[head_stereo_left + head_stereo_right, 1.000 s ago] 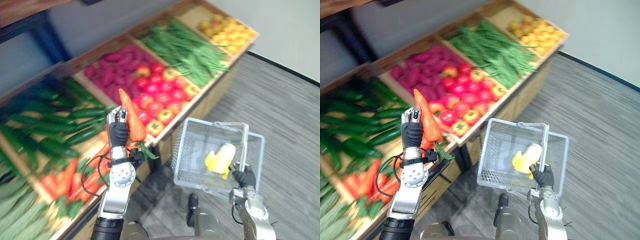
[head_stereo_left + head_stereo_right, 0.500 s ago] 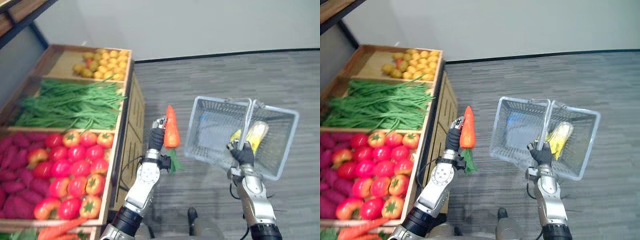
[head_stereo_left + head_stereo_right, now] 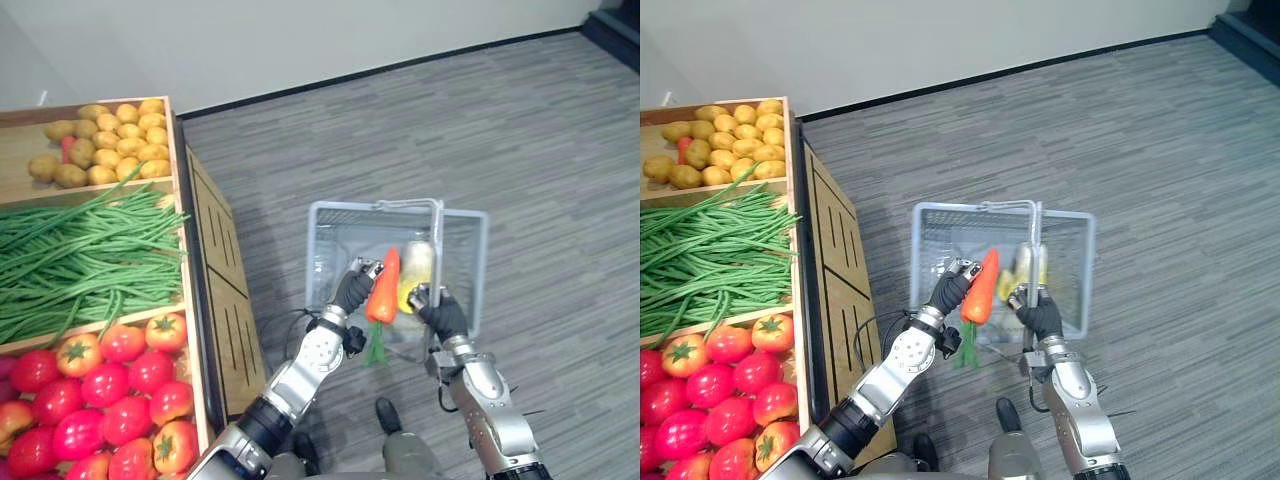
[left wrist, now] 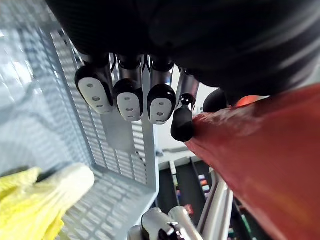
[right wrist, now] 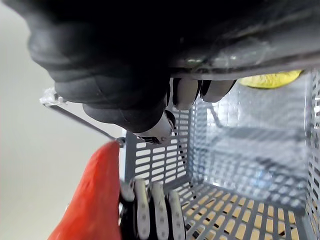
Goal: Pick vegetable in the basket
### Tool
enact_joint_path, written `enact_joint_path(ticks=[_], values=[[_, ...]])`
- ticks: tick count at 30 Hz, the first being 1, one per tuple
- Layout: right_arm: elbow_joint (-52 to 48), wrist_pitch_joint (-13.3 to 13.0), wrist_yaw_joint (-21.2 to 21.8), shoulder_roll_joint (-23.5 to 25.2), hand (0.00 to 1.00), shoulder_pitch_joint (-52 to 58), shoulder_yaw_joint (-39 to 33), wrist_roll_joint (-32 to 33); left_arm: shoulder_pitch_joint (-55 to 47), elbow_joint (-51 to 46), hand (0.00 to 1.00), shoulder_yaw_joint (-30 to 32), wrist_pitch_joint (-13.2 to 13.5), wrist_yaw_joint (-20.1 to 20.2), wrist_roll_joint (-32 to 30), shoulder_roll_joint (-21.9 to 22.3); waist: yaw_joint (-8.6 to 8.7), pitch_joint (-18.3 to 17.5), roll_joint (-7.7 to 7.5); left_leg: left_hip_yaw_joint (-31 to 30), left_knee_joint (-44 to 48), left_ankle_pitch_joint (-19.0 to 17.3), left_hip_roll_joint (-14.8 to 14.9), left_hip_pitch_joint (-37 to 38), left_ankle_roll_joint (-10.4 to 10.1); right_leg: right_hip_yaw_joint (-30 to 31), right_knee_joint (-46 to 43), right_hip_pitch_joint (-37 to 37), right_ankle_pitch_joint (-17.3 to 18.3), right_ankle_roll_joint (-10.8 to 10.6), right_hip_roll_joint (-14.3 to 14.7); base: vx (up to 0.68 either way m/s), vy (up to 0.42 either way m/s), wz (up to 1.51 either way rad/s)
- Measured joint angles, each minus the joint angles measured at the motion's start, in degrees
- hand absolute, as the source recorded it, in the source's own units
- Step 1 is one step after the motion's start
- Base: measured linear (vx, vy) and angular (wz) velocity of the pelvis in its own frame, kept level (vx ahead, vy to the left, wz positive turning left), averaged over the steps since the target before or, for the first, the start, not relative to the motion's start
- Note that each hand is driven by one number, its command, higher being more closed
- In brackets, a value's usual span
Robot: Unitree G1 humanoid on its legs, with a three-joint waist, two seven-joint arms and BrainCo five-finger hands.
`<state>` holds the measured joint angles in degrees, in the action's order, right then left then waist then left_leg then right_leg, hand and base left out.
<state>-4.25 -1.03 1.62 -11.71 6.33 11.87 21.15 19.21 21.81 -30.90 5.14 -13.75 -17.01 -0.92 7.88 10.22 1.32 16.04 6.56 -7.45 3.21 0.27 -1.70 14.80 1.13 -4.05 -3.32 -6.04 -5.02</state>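
My left hand [image 3: 352, 292] is shut on an orange carrot [image 3: 383, 288] with green leaves hanging below it. It holds the carrot upright over the near side of the grey wire basket [image 3: 330, 222], seen in the right eye view as carrot [image 3: 980, 286] and basket [image 3: 930, 225]. My right hand [image 3: 437, 310] is shut on the basket's handle [image 3: 436, 235], carrying it above the floor. A white and yellow cabbage lies inside the basket. In the left wrist view the carrot [image 4: 260, 165] sits by my fingers [image 4: 127, 97] above the cabbage [image 4: 40, 200].
A wooden produce stand [image 3: 215, 290] runs along the left, with potatoes [image 3: 100, 135], green beans [image 3: 80, 255] and tomatoes [image 3: 110, 375] in its bins. Grey carpet floor [image 3: 500, 130] lies to the right and beyond the basket.
The camera has swung right, away from the stand. My left hand has carried the carrot rightward to above the basket, close to my right hand on the handle.
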Motion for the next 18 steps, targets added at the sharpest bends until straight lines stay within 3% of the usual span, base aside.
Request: enact_joint_path(ticks=[1, 6, 11, 18], values=[[-0.12, 0.00, 0.25, 0.02, 1.00, -0.01, 0.82, 0.65, 0.16, 0.79, 0.00, 0.00, -0.03, 0.00, -1.32, 0.00, 0.52, 0.00, 0.00, -0.05, -0.46, 0.00, -0.04, 0.20, 0.00, -0.10, -0.01, 0.01, 0.00, 0.00, -0.08, 0.00, 0.000, 0.00], [-0.12, 0.09, 0.93, -0.12, 1.00, 0.39, 2.76, 3.08, 0.25, 4.53, 0.00, 0.08, -0.69, 0.03, -5.34, -0.87, 0.71, -0.03, -0.21, -0.26, -0.84, 0.00, -0.52, 0.59, 0.01, -0.37, -0.05, 0.21, 0.00, 0.00, -0.22, -0.02, -0.005, 0.02], [-0.70, 0.26, 1.04, 0.03, 1.00, 0.52, 5.49, 5.33, 0.25, 10.54, 0.00, 1.52, -3.55, 0.24, -9.75, -1.58, 0.75, -0.05, -1.46, -0.79, -1.65, 0.42, -0.62, 0.58, 0.29, -0.66, 0.46, 0.21, 0.04, 0.05, -0.54, -0.06, -0.036, 0.01], [-1.95, 0.31, 2.41, -0.09, 1.00, 0.94, 6.50, 7.82, 0.26, 10.89, 0.00, 1.22, -3.71, 1.30, -12.88, -1.32, 0.79, -0.20, -1.95, -2.40, -2.59, 1.52, -0.65, 0.41, -0.04, -2.20, 0.84, 0.52, 0.04, 0.06, -0.69, -0.04, -0.044, 0.10]])
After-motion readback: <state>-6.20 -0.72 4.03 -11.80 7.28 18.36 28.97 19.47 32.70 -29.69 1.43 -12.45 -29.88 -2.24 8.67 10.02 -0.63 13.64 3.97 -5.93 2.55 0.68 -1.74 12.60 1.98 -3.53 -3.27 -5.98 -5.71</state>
